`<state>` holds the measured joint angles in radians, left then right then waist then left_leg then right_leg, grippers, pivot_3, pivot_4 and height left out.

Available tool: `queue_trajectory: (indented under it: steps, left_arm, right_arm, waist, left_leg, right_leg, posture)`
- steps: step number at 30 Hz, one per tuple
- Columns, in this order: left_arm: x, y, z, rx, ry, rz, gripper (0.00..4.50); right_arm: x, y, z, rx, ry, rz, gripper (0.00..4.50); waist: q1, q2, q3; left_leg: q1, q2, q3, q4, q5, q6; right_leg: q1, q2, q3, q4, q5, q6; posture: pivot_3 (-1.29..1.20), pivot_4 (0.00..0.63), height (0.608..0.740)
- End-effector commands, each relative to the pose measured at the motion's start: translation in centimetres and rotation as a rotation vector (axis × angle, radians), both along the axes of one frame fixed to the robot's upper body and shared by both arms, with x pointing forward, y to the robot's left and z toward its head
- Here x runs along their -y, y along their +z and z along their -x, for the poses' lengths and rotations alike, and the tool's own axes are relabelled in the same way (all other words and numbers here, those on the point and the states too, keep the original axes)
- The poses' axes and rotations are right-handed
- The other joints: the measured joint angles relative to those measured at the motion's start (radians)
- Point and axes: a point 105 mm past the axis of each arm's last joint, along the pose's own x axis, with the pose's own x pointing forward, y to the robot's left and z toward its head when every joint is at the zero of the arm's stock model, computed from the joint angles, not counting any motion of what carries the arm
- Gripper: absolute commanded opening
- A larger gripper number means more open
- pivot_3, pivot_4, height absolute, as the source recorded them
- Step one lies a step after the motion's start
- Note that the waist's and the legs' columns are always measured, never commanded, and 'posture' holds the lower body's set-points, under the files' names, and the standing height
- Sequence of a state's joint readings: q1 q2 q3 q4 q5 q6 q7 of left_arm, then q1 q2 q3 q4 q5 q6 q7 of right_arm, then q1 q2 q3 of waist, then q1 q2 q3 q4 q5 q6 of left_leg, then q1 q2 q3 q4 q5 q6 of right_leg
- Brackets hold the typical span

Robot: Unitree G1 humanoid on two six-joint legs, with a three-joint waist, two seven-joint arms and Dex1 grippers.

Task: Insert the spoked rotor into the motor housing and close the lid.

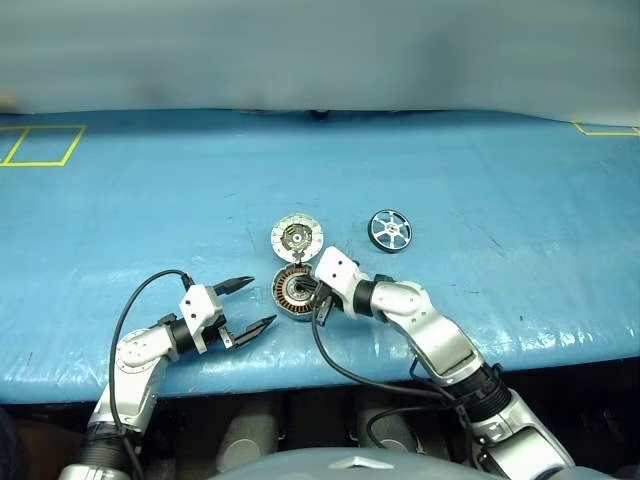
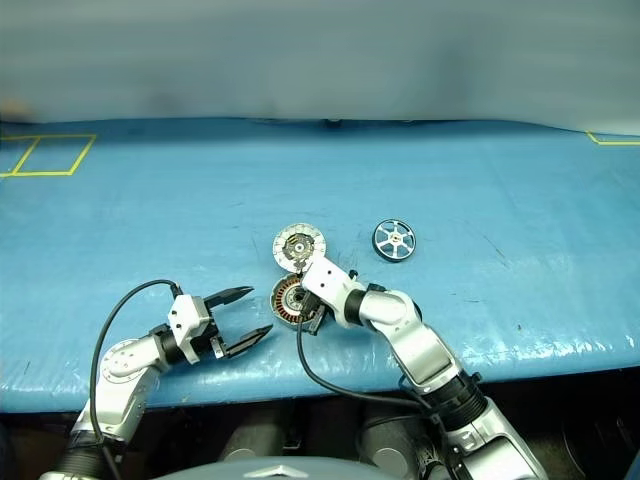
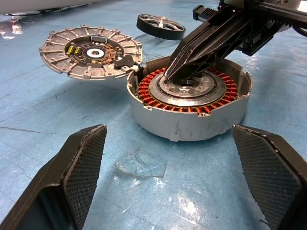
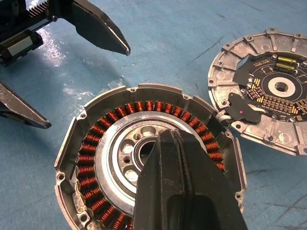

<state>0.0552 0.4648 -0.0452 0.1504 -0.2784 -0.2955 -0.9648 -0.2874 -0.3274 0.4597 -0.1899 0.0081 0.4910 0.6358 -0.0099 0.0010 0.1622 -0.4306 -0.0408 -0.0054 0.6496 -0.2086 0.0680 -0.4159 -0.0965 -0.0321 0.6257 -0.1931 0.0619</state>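
Observation:
The motor housing (image 1: 290,291), a silver cup with copper windings, lies open on the blue mat. My right gripper (image 1: 312,292) is shut, its tips resting in the housing's dark centre (image 4: 144,153) with nothing held. The lid (image 1: 298,237) lies flat just behind the housing, touching its rim, with its circuit-board face up (image 4: 268,91). The spoked rotor (image 1: 390,230) sits by itself to the right of the lid, apart from both. My left gripper (image 1: 258,302) hovers open just left of the housing, its fingers (image 3: 81,167) spread narrower than the cup and pointing at it.
The blue mat (image 1: 480,180) covers the table, with its front edge (image 1: 400,355) close under both arms. Yellow tape marks (image 1: 40,145) lie at the far left and far right corners. A black cable (image 1: 335,360) loops from the right wrist over the edge.

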Motion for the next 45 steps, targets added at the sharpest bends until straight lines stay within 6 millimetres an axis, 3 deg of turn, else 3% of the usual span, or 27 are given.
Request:
queue_trajectory:
  steps: [1, 14, 22, 26, 32, 38, 41, 45]
  left_arm:
    - [-0.3, 0.6, -0.1, 0.032, 0.006, -0.005, 4.44]
    - [-0.3, 0.6, -0.2, 0.032, 0.011, -0.006, 4.44]
    - [-0.6, 0.9, -0.3, 0.044, 0.022, 0.008, 4.44]
    - [-0.7, 1.1, -0.4, 0.05, 0.023, 0.013, 4.44]
    - [-0.7, 1.3, -0.5, 0.058, 0.025, 0.022, 4.44]
    - [-0.9, 1.6, -0.5, 0.059, 0.023, 0.027, 4.44]
    - [-0.9, 1.6, -0.5, 0.059, 0.021, 0.027, 4.44]
    - [-0.7, 1.7, -0.5, 0.059, 0.02, 0.029, 4.44]
  right_arm:
    - [0.4, -1.4, 1.0, -0.046, 0.019, 0.054, 0.01]
    - [0.2, -1.5, 1.2, -0.041, 0.04, 0.072, 0.01]
    - [0.1, 4.0, 0.6, 0.026, 0.018, -0.207, 0.01]
    - [1.6, 5.3, -0.2, 0.061, -0.05, -0.235, 0.01]
    - [8.3, 4.2, -3.2, 0.132, -0.32, -0.03, 0.01]
    - [13.7, 4.2, -5.6, 0.191, -0.571, 0.099, 1.83]
    - [15.6, 4.3, -6.4, 0.197, -0.64, 0.134, 1.83]
    - [16.4, 4.1, -7.0, 0.189, -0.665, 0.138, 1.83]
  waist:
    - [0.0, 0.0, 0.0]
    - [0.002, 0.0, 0.0]
    - [0.001, 0.0, 0.001]
    - [0.001, 0.0, 0.001]
    - [0.007, 0.0, 0.001]
    - [0.006, 0.0, 0.001]
    - [0.006, 0.0, 0.001]
    - [0.008, 0.0, 0.001]
  left_leg:
    - [0.0, 0.0, 0.0, 0.0, 0.0, 0.0]
    - [0.0, 0.0, 0.0, -0.001, 0.0, 0.0]
    - [-0.001, 0.0, -0.001, -0.001, 0.0, 0.0]
    - [-0.001, 0.0, -0.001, -0.001, 0.0, 0.0]
    - [-0.002, -0.001, -0.001, -0.001, 0.0, 0.0]
    - [-0.002, 0.0, 0.0, -0.002, 0.0, 0.0]
    - [-0.002, -0.001, 0.0, -0.002, 0.0, 0.0]
    - [-0.002, -0.001, 0.0, -0.002, 0.0, 0.0]
  right_leg:
    - [0.0, 0.0, 0.0, 0.0, 0.0, 0.0]
    - [0.0, 0.0, -0.001, -0.001, 0.0, 0.0]
    - [-0.001, 0.0, -0.001, -0.001, 0.0, 0.0]
    - [-0.001, 0.0, -0.001, -0.001, 0.0, 0.0]
    - [-0.001, -0.001, -0.001, -0.001, 0.0, -0.001]
    - [-0.002, -0.001, -0.001, -0.001, 0.0, -0.004]
    - [-0.002, -0.001, -0.002, -0.001, 0.0, -0.004]
    - [-0.001, 0.0, -0.002, -0.001, 0.0, -0.004]
  posture:
    - [0.0, 0.15, 0.74]
    - [0.0, 0.15, 0.74]
    - [0.0, 0.15, 0.74]
    - [0.0, 0.15, 0.74]
    - [0.0, 0.15, 0.74]
    - [0.0, 0.15, 0.74]
    - [0.0, 0.15, 0.74]
    - [0.0, 0.15, 0.74]
